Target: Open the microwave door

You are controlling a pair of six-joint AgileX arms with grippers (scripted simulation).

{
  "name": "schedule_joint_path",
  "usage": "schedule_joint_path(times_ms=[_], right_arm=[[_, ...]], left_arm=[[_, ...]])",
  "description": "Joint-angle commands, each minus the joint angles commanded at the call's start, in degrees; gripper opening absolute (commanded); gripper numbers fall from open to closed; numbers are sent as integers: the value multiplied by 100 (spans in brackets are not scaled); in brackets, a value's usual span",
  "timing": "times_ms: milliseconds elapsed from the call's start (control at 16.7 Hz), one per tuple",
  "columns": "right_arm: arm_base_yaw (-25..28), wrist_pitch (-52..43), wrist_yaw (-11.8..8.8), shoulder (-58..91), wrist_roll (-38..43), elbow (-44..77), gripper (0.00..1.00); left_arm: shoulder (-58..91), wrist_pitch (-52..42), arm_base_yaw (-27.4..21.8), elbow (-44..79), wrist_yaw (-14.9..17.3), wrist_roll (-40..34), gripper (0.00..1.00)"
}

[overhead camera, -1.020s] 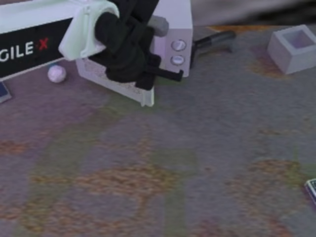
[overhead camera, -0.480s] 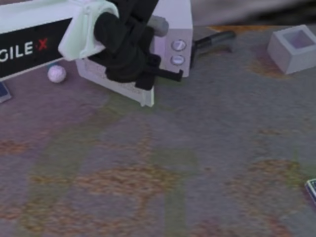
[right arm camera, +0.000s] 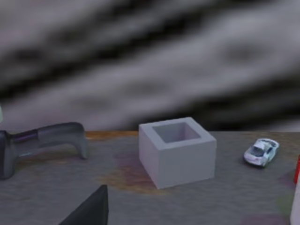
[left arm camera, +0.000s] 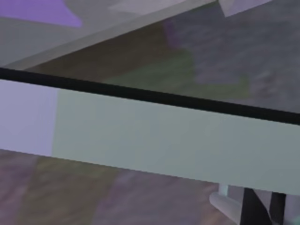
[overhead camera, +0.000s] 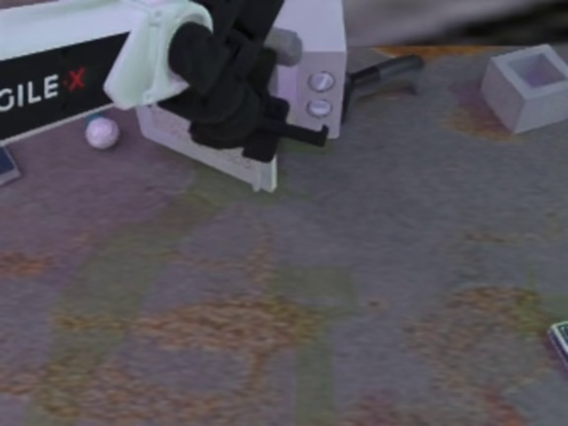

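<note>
The white microwave (overhead camera: pixel 315 35) stands at the back of the table, its two silver knobs (overhead camera: pixel 319 93) facing front. The microwave door (overhead camera: pixel 213 155) is swung partway out, its free end towards the table's middle. My left gripper (overhead camera: pixel 266 138) hangs over the door's free end, shut on the door's handle. In the left wrist view the door (left arm camera: pixel 164 136) crosses as a pale band, the purple interior (left arm camera: pixel 37 11) lies beyond, and black fingers (left arm camera: pixel 253 211) sit against the white handle bar (left arm camera: pixel 225 204). My right gripper is out of the top view; a dark sliver of it (right arm camera: pixel 91 211) shows in the right wrist view.
A small grey open-topped cube (overhead camera: pixel 531 84) stands at the back right. A dark grey handheld tool (overhead camera: pixel 386 71) lies beside the microwave, a white ball (overhead camera: pixel 102 133) to its left. A small toy car (right arm camera: pixel 260 152) sits past the cube (right arm camera: pixel 178 150).
</note>
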Motion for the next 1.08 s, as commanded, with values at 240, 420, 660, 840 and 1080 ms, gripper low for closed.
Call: schedule_joint_path(times_ms=[240, 420, 660, 840, 1080], right_arm=[[0, 0, 0, 0, 0, 0, 100], [0, 0, 0, 0, 0, 0, 100], [0, 0, 0, 0, 0, 0, 100], [0, 0, 0, 0, 0, 0, 100], [0, 0, 0, 0, 0, 0, 100]], left_arm=[[0, 0, 0, 0, 0, 0, 0], [4, 9, -26, -28, 48, -2, 0], [-257, 96, 120, -388, 277, 458, 0], [-444, 176, 210, -588, 434, 750, 0], [-448, 179, 211, -590, 437, 754, 0]])
